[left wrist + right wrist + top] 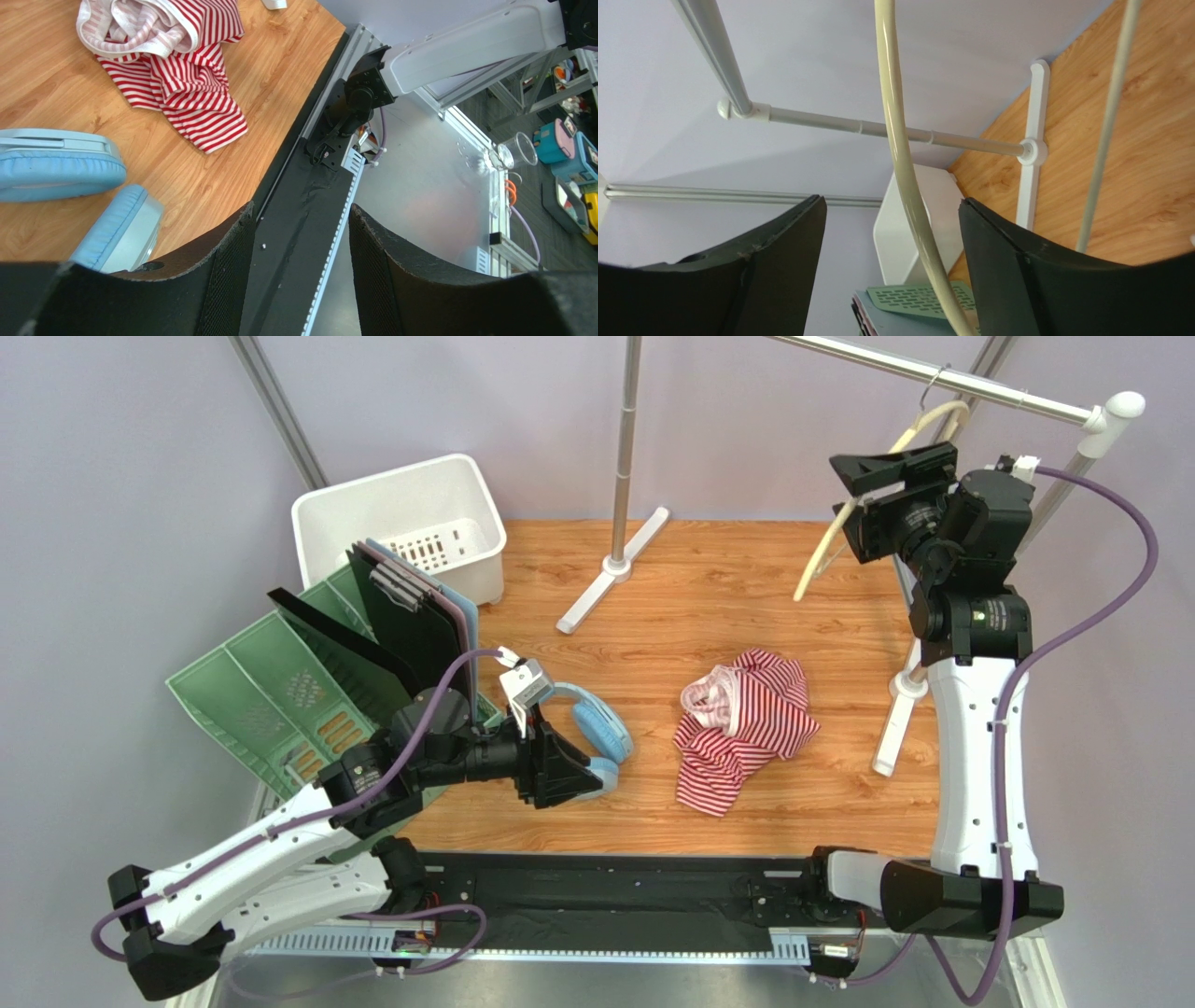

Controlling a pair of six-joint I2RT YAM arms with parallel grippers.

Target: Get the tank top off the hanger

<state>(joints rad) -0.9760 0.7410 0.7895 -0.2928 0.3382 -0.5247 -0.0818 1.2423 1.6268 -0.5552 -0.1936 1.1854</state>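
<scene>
Lying crumpled, tank top (751,721); headphones (601,735) beside left jaws, released; right jaws released, straddling hanger (898,140).

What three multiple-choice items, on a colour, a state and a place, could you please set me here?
1. What colour are the pads of the headphones? A. green B. light blue C. black
2. How is the right gripper? A. open, the hanger between its fingers B. shut on the hanger C. shut on the headphones
3. Where is the tank top? A. hung on the hanger B. over the headphones C. crumpled on the wooden table
Key: 1 B, both pads look light blue; 2 A, its fingers stand apart either side of the hanger; 3 C, it lies on the wood.
</scene>
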